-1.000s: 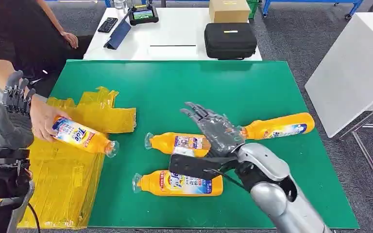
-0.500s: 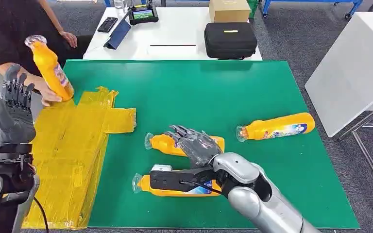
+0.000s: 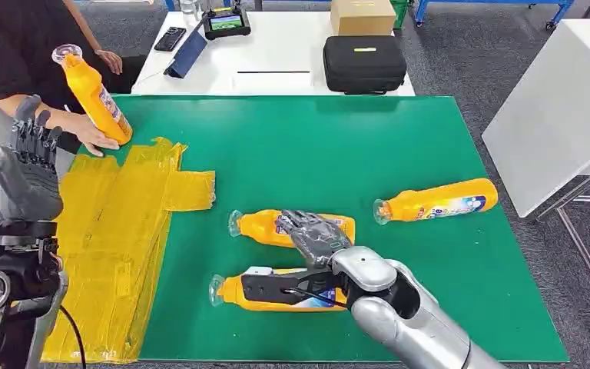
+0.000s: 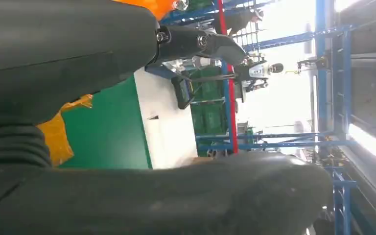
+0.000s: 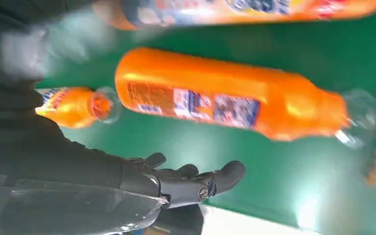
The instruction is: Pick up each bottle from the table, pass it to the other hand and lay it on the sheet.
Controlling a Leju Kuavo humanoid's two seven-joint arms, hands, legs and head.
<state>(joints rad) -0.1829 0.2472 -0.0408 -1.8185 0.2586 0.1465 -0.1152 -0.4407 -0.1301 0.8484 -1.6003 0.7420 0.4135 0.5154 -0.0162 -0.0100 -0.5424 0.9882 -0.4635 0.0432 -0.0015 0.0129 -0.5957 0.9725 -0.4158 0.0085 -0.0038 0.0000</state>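
The right hand (image 3: 313, 232) hovered with fingers spread and empty over the middle bottle (image 3: 269, 227), which lay on the green mat (image 3: 353, 146). A near bottle (image 3: 276, 290) lay just beneath its wrist, and a far bottle (image 3: 438, 200) lay well apart to its right. The left hand (image 3: 29, 165) was raised, fingers up and apart, holding nothing, beside the yellow sheet (image 3: 115, 238). Just beyond it, a person's hand (image 3: 84, 132) held a fourth bottle (image 3: 92, 96) tilted at the sheet's far edge.
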